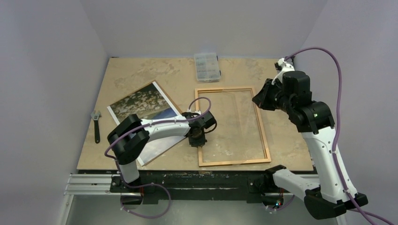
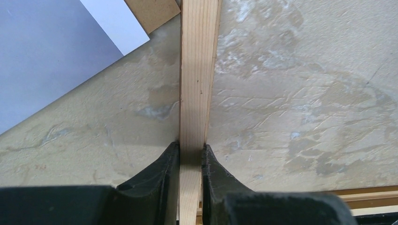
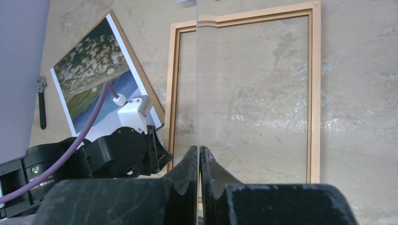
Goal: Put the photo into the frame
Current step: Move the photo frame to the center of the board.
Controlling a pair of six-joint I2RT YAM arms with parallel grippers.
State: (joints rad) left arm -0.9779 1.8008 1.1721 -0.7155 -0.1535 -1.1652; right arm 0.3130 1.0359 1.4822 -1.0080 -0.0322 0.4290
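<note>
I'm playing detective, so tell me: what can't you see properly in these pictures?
Top view: the left arm covers the lower part of the photo.
Top view: what is inside the clear box is too small.
Left wrist view: picture edges cut off most of the frame, gripped by the left gripper.
Right wrist view: the clear pane in the right gripper is edge-on, only a thin line.

My left arm (image 1: pixel 159 127): stretched low and forward, wrist bent down. My left gripper (image 2: pixel 191 150): fingers clamped on a frame (image 2: pixel 197 70) rail, one each side. My right arm (image 1: pixel 324 140): reared high, wrist turned inward. My right gripper (image 3: pixel 199 152): fingers pinched together on the pane (image 3: pixel 198 84) edge.
</note>
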